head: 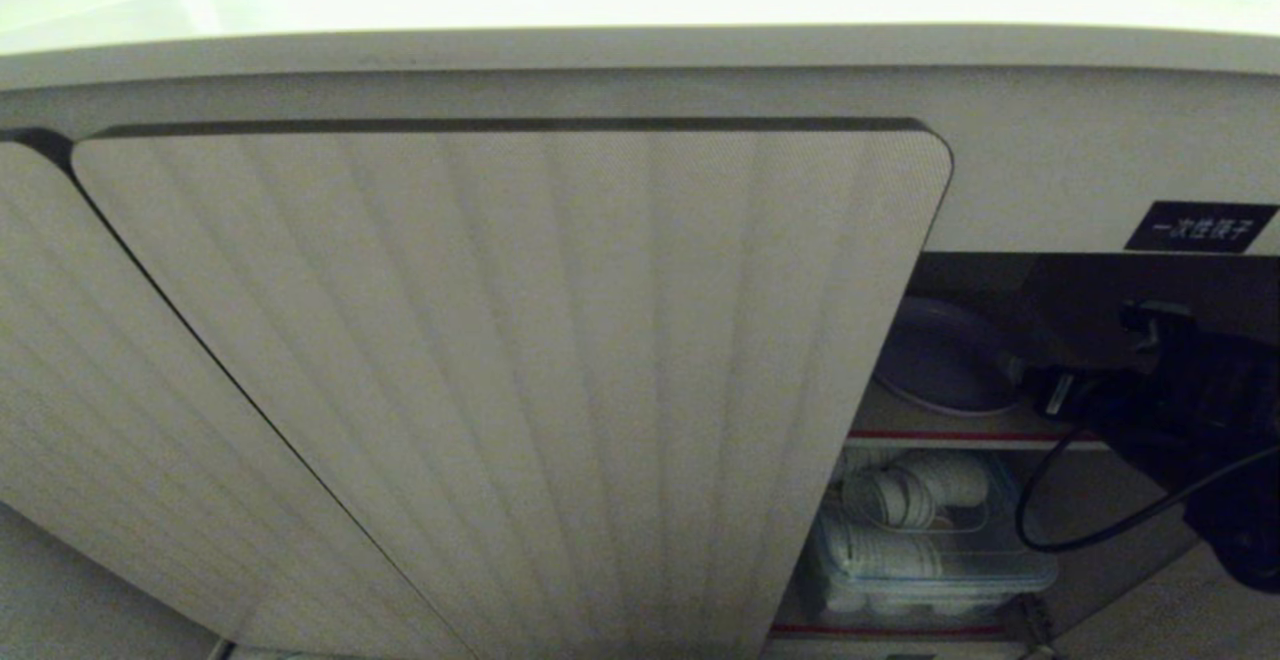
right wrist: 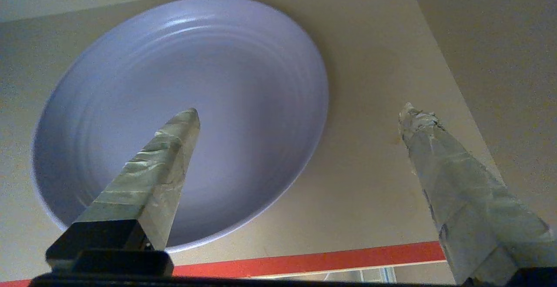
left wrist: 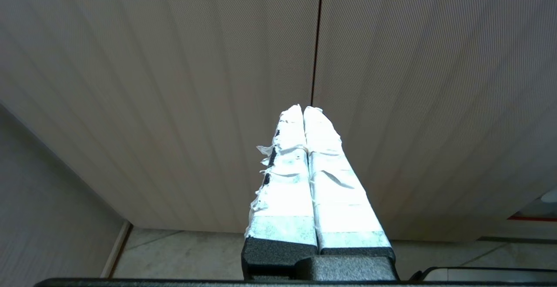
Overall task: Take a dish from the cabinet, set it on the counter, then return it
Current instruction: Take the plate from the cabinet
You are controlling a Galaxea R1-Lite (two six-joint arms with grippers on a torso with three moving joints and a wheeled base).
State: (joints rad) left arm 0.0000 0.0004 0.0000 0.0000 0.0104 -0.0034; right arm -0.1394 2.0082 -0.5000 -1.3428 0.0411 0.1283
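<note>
The right gripper (right wrist: 300,113) stands spread wide and empty at the frame's lower edge. Beyond it, the round pale lavender plastic dish (right wrist: 182,117) lies centre-left on the beige cabinet's red-edged shelf (right wrist: 313,261). Upper right in the head view, a small black label (head: 1200,227) bears white characters I cannot read.

Clear lidded container (head: 930,565) beneath the black label (head: 1200,226); white cups (head: 915,495) stacked inside the container.
</note>
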